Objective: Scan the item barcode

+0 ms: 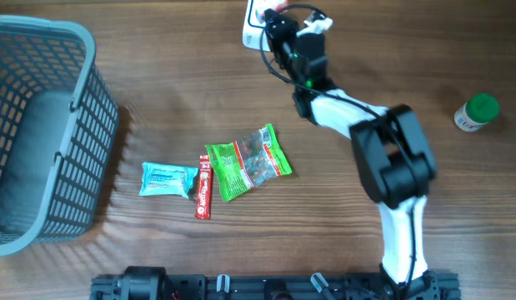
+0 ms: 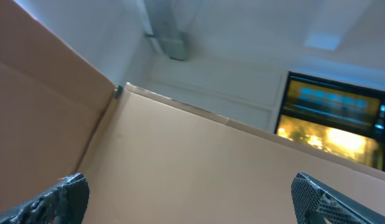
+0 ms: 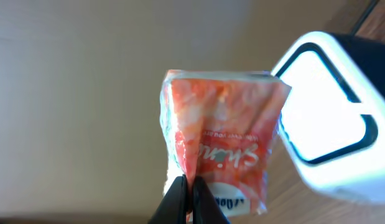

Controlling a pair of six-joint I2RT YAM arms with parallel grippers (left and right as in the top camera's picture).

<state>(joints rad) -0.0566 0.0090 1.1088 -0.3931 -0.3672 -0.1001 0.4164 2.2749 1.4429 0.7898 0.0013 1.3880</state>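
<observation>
Scanning step now: the right gripper (image 3: 192, 194), jaws clamped on the orange packet (image 3: 222, 134), holds it just beside the white scanner (image 3: 323, 118) at the far edge of the surface (image 1: 174, 75), the left gripper (image 2: 192, 208) with jaws gaping empty, and next, I'd say, the barcode side must face the scanner.

orange packet (image 3: 220, 134): upside-down script, seemingly "Shri…" | green packet (image 1: 247, 161), blue packet (image 1: 168, 179): print too small

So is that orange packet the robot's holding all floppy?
Probably floppy: the orange packet wrinkles where the right end effector pinches it. Likely light, since a pinch at one edge holds it up. Its shiny wrapper might be slippery.
</observation>
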